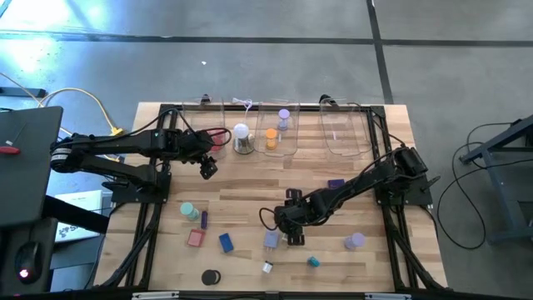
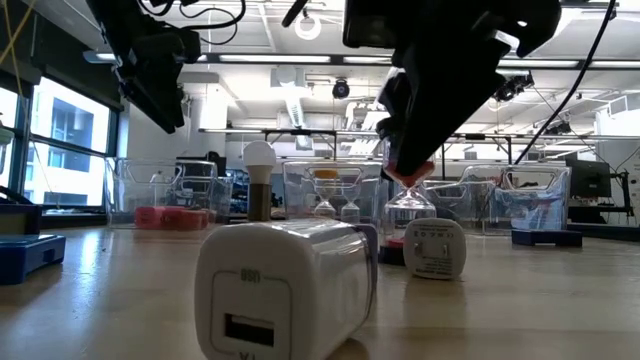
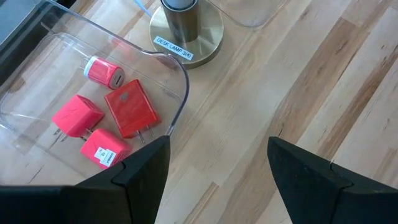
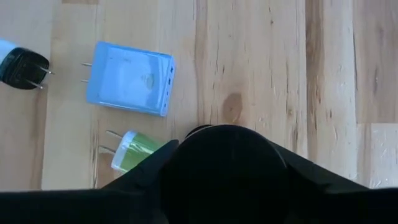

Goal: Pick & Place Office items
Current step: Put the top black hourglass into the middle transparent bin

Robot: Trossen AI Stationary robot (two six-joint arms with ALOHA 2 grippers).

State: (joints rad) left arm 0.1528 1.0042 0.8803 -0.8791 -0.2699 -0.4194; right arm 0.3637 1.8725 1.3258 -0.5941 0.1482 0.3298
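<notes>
Left tool (image 1: pixel 207 167) hovers above table (image 1: pixel 250 208) beside leftmost clear bin (image 3: pixel 93 74), fingers spread, empty; likely just clear of drop spot. Bin holds four red chargers (image 3: pixel 127 112), so sorting seems by colour. Lamp (image 1: pixel 242 137) stands just beside that bin. Loose items near front edge: teal cylinder (image 1: pixel 189 210), red block (image 1: pixel 196 237), blue block (image 1: pixel 226 242), black disc (image 1: pixel 210 277). Right tool (image 1: pixel 293 223) low over table centre, above round black item (image 4: pixel 227 165); cannot tell whether fingers pinch it. Blue charger (image 4: pixel 129 79) and green plug (image 4: pixel 137 151) lie near. Purple cylinder (image 1: pixel 356 242) further right.
</notes>
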